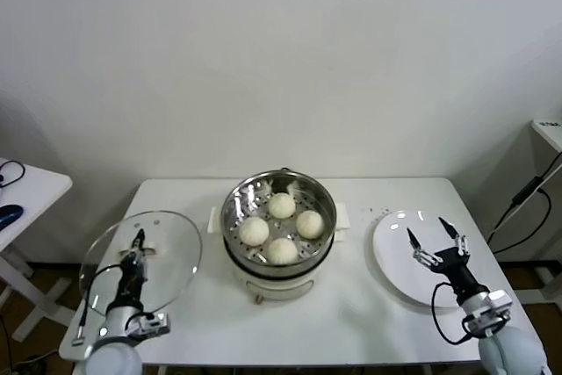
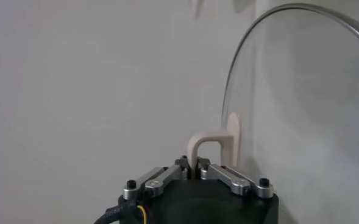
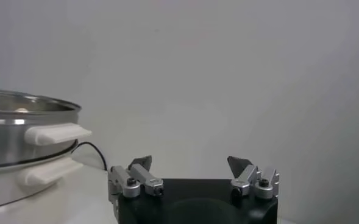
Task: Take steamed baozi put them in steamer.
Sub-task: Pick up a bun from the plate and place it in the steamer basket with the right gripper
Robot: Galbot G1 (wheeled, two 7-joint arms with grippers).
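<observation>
All four baozi sit in the steamer; left gripper jaws pinch the lid handle, right gripper jaws spread empty over the plate.

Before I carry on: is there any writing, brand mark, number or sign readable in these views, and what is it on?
None can be read.
steamer: no legible mark on its cream base or steel pot.
glass lid, held by the left gripper: no writing.
plate, under the open right gripper: plain white.
buns: unmarked.
</observation>
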